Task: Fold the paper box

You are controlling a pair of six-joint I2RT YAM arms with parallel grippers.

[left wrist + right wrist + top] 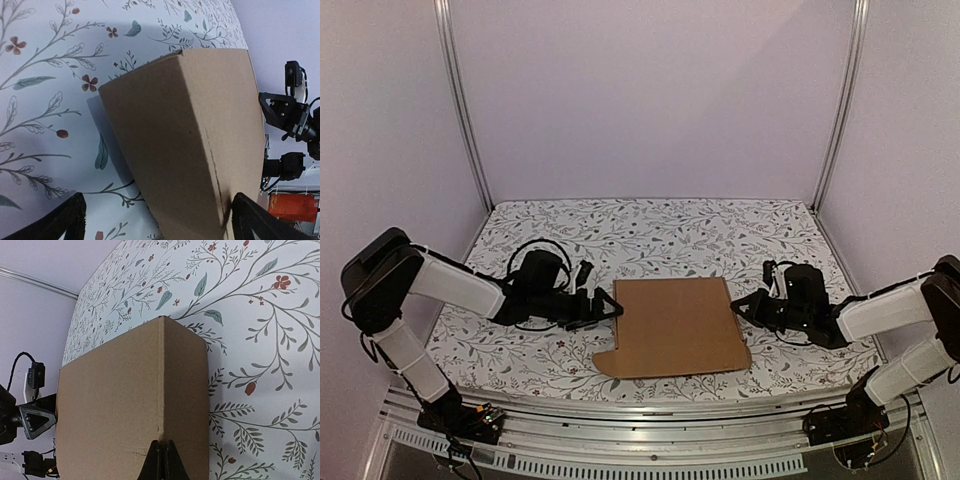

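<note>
- Left hand (603,306) is standing spread wide and holding nothing. It is waiting low over the worktop (650,235), just beside the left edge of the paper box (675,325).
- In the left wrist view one of its fingers (60,222) is showing at each lower corner, and the near corner of the cardboard is lying between them. I judge it is placed so in order to close on that edge, or to stop the box from sliding.
- The paper box is lying on the near half of the worktop, between the two hands, brown and unprinted. It is looking like a low flat box, with a broad face on top and a narrow side wall turning down along a crease.
- A small tab (608,362) is sticking out at its near-left corner, so I judge the folding is almost done but not fully tucked.
- The right hand (748,305) is staying at the right edge of the box. Its fingers (164,462) are pressed together into one point, with nothing visible between them.
- In its wrist view this point is sitting at the crease; I cannot tell if it is touching. A closed hand is making a firm pusher, so it is probably there for pressing, not gripping.
</note>
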